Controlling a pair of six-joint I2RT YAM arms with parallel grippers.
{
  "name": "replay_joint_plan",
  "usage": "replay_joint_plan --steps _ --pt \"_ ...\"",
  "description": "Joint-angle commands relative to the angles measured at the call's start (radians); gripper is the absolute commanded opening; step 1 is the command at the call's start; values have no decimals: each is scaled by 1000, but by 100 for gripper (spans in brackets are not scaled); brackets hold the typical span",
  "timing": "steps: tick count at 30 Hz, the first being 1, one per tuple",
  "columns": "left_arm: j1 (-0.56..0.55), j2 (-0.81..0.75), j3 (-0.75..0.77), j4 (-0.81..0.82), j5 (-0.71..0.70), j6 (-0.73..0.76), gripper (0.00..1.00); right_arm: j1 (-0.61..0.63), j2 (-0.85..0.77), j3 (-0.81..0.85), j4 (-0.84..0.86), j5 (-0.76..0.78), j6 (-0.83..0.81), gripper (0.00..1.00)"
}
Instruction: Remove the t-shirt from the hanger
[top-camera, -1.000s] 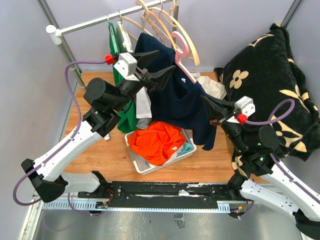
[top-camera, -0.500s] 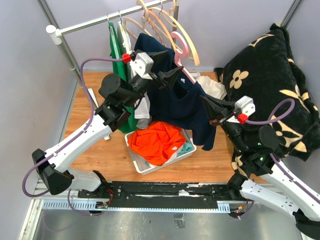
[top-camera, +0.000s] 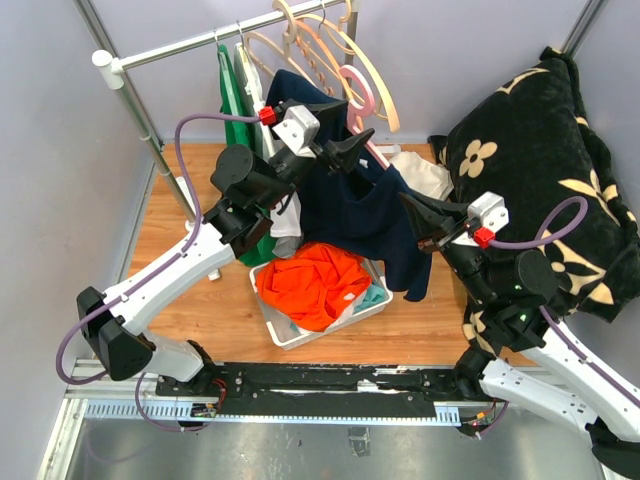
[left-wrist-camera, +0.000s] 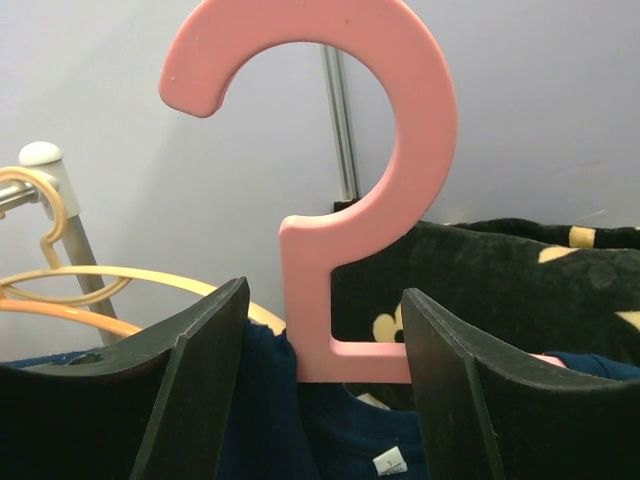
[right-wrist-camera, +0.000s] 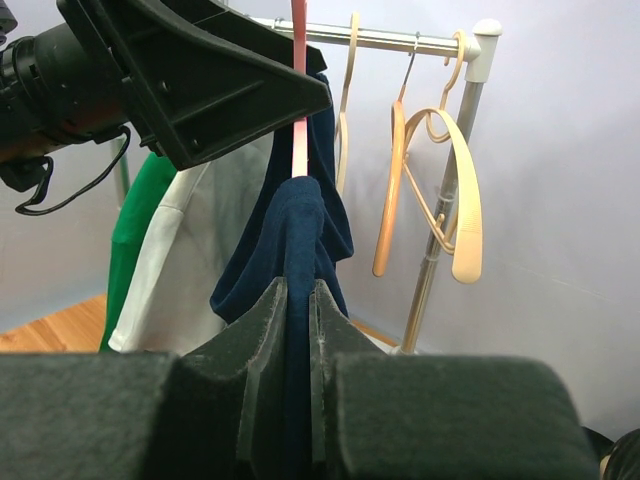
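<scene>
- Since the earlier frame the left gripper has moved a little over the navy t-shirt toward 3 o'clock, and it now sits at the pink hanger.
- Its fingers are spread. In the left wrist view one stands on each side of the hanger's neck, with a gap showing on the left side (contact on the right side is hard to judge).
- The right arm has not shifted.
- The right gripper is pressed together, pinching a fold of the navy t-shirt.
- In the right wrist view the dark cloth runs up between the two fingers toward the pink hanger at 12 o'clock.
- The navy t-shirt hangs on the pink hanger, draped down over the white basket; its lower edge falls at the basket's 2 o'clock corner.
- The hanger's hook is off the rail, tilted toward 1 o'clock in the top view.
- An orange garment is piled in the basket, which rests on the wooden table.
- Wooden hangers hang on the rail at 12 o'clock of the t-shirt.
- A black floral blanket lies at 3 o'clock of the t-shirt.
</scene>
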Motion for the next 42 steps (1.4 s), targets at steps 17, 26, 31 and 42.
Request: replay_joint_plan --steps 17,26,31,42 --pt "0 12 48 28 -6 -26 0 16 -28 3 73 -4 8 7" --pt "0 12 144 -47 -103 -88 1 17 -66 14 -95 47 -15 66" --pt "0 37 214 -109 -132 -68 0 16 -130 -19 -143 62 -11 69" --pt "3 74 308 -158 -165 -23 1 17 -247 -76 -246 111 2 43"
